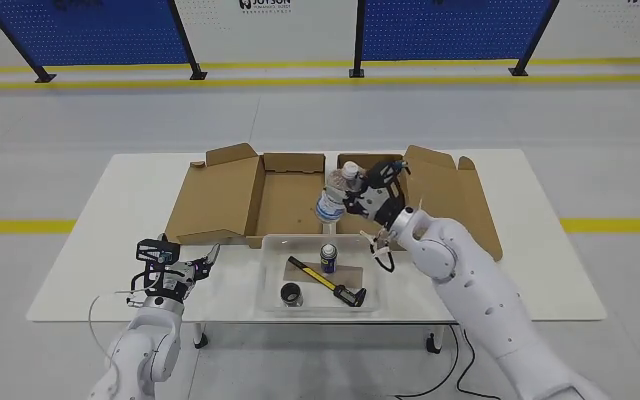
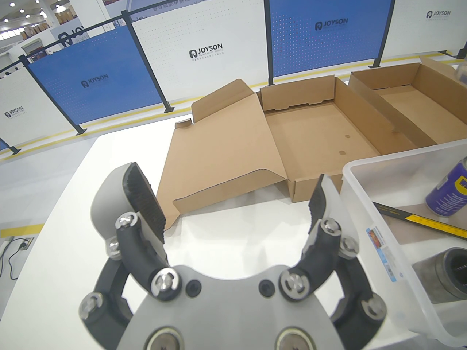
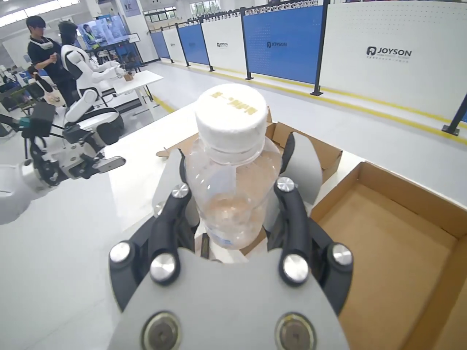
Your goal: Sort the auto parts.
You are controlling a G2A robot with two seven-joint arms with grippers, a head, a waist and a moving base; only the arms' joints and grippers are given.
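Top view: white-capped clear bottle [image 1: 331, 203] pinched in right gripper [image 1: 356, 196], over the seam between one cardboard box [image 1: 290, 205] and its 3 o'clock neighbour box [image 1: 445, 205], 12 o'clock of clear bin [image 1: 266, 278]; left gripper [image 1: 207, 260] spread, at bin's 9 o'clock.

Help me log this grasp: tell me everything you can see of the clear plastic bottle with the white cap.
The clear plastic bottle has a white screw cap with faint yellowish print and a bluish label lower down. It is capped; its contents cannot be told. The right gripper is shut on its upper body, a finger on each side. It hangs tilted, off the table, above the inner edge of an open brown cardboard box.
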